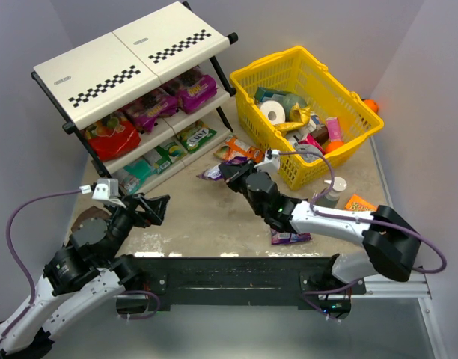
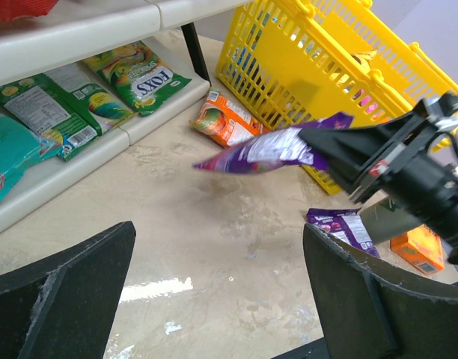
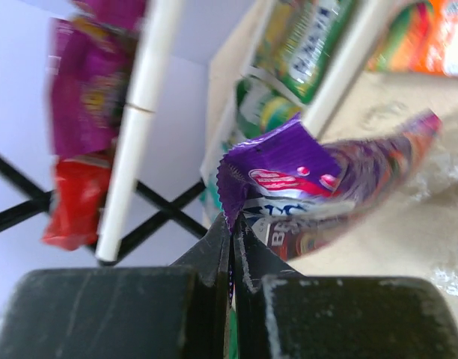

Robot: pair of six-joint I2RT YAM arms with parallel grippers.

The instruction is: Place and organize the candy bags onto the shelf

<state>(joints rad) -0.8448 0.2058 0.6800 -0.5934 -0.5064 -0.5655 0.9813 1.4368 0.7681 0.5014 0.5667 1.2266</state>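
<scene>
Three tiers make up the shelf (image 1: 173, 34): the middle one holds a red bag (image 1: 111, 136) and two magenta bags (image 1: 150, 108), the lowest several green bags (image 1: 195, 137). The right gripper (image 3: 231, 235) is clamped tight on a purple bag (image 2: 266, 149), held above the table (image 1: 199, 217) between shelf and yellow basket (image 1: 266, 60), which holds a white roll (image 1: 273, 111) and mixed packets. The left gripper (image 2: 218, 292) gapes wide, empty

The crinkled purple plastic candy pouch (image 2: 270, 149) pinched in the right end effector (image 3: 233, 228) is glossy film with a serrated edge. The end effector's black fingers (image 3: 212, 254) look matt, faintly grainy. Beside the end effector, the yellow plastic mesh basket (image 2: 349, 60) is smooth; beneath, the beige marbled table (image 2: 214, 247) gleams, polished
</scene>
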